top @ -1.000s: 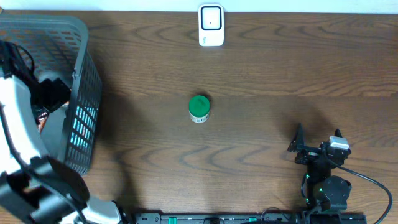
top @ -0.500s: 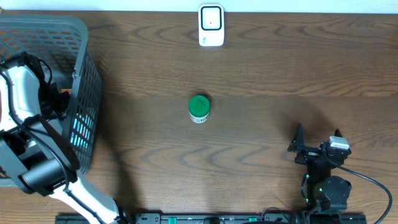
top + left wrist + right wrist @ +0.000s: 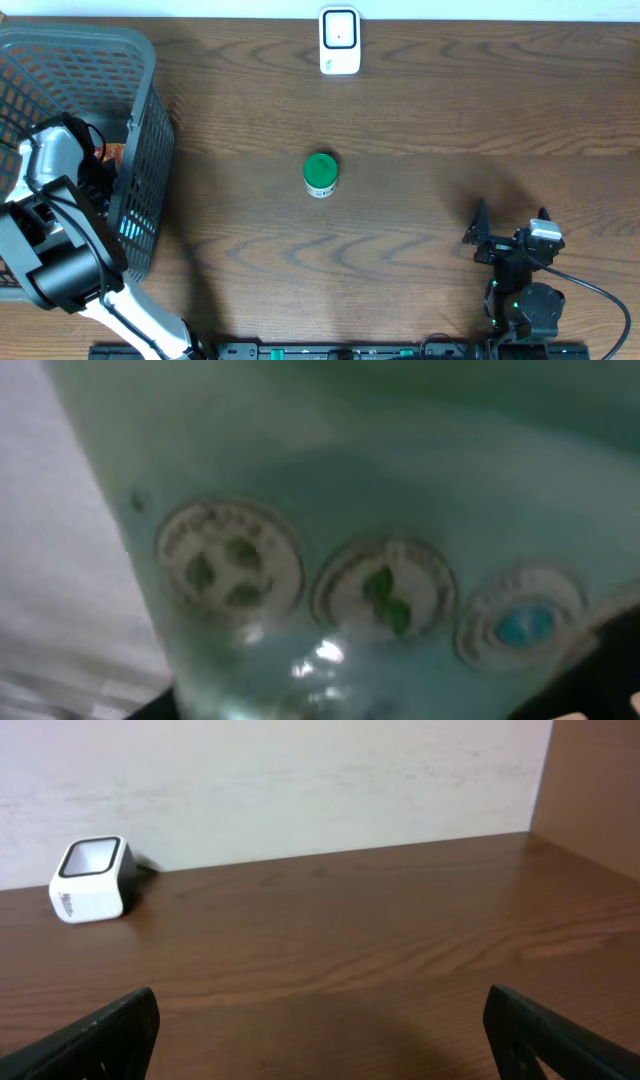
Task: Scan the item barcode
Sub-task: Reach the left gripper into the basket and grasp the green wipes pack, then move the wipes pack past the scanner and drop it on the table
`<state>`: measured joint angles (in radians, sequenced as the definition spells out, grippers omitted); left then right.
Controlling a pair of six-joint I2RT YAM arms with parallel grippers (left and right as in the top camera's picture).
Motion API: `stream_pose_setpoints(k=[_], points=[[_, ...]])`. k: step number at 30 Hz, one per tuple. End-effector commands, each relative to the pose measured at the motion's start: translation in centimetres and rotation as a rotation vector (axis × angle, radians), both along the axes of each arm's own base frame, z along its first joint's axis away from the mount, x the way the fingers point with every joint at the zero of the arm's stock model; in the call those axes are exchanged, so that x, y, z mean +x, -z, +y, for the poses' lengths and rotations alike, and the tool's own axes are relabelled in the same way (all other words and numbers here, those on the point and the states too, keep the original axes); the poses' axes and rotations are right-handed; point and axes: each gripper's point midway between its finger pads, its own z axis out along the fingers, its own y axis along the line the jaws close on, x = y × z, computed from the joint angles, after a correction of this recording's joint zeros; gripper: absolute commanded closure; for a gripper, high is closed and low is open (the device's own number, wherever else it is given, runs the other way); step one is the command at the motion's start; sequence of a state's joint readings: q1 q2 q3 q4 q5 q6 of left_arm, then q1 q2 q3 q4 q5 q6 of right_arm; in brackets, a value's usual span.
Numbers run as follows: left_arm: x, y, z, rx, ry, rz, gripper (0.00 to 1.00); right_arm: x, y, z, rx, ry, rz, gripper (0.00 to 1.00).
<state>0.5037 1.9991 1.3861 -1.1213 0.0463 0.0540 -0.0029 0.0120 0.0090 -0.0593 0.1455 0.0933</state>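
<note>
Left jaws inside basket (image 3: 70, 40); teal package (image 3: 380, 480) close in front.

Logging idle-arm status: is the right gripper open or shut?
Open. In the right wrist view the right gripper has its fingertips at opposite frame edges, with bare table between them and nothing held.

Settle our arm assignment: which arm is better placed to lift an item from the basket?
Left. The left gripper is inside the basket, a teal package filling its camera; the right gripper rests open across the table.
</note>
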Motion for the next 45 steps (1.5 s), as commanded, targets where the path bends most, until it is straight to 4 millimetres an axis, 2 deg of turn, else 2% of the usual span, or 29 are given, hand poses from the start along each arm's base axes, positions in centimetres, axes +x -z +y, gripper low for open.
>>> stream_pose_setpoints(k=[1,5,9,10,16,20,22,25,27,28,30,32,34,35,36,39,41,45], points=[[-0.9,1.1,0.0,0.002,-0.015,0.046,0.67,0.0,0.1,-0.1,-0.015,0.001,0.002,0.01],[-0.6,0.0,0.9,0.039,-0.022,0.055,0.79,0.0,0.1,-0.1,-0.016,0.001,0.002,0.01],[0.3,-3.1,2.8,0.134,-0.042,0.050,0.81,0.0,0.1,-0.1,-0.016,0.001,0.002,0.01],[1.0,-5.2,3.6,0.169,-0.048,0.022,0.81,0.0,0.1,-0.1,-0.016,0.001,0.002,0.01],[3.7,-13.8,4.9,0.271,-0.109,-0.165,0.81,0.0,0.1,-0.1,-0.016,0.001,0.002,0.01],[4.6,-20.6,4.3,0.354,-0.113,-0.349,0.81,0.0,0.1,-0.1,-0.015,0.001,0.002,0.01],[4.9,-24.6,2.9,0.380,-0.122,-0.483,0.81,0.0,0.1,-0.1,-0.016,0.001,0.002,0.01],[5.8,-29.5,-1.0,0.340,-0.076,-0.703,0.81,0.0,0.1,-0.1,-0.016,0.001,0.002,0.01],[6.3,-32.6,-4.5,0.284,-0.033,-0.850,0.81,0.0,0.1,-0.1,-0.016,0.001,0.002,0.01],[6.5,-34.0,-7.0,0.228,0.003,-0.922,0.81,0.0,0.1,-0.1,-0.016,0.001,0.002,0.01],[6.8,-35.7,-11.5,0.121,0.078,-1.006,0.81,0.0,0.1,-0.1,-0.016,0.001,0.002,0.01],[6.9,-36.1,-15.6,0.050,0.164,-1.030,0.80,0.0,0.1,-0.1,-0.016,0.001,0.002,0.01],[7.3,-35.4,-20.8,-0.033,0.281,-1.021,0.80,0.0,0.1,-0.1,-0.016,0.001,0.002,0.01],[7.5,-35.0,-22.5,-0.060,0.316,-1.011,0.80,0.0,0.1,-0.1,-0.016,0.001,0.002,0.01],[7.7,-34.1,-25.2,-0.101,0.377,-0.994,0.80,0.0,0.1,-0.1,-0.016,0.001,0.002,0.01],[8.5,-31.2,-31.9,-0.174,0.530,-0.934,0.79,0.0,0.1,-0.1,-0.016,0.001,0.002,0.01],[9.1,-28.2,-36.5,-0.214,0.614,-0.876,0.79,0.0,0.1,-0.1,-0.016,0.001,0.002,0.01],[9.6,-21.7,-42.7,-0.237,0.726,-0.749,0.76,0.0,0.1,-0.1,-0.016,0.001,0.002,0.01]])
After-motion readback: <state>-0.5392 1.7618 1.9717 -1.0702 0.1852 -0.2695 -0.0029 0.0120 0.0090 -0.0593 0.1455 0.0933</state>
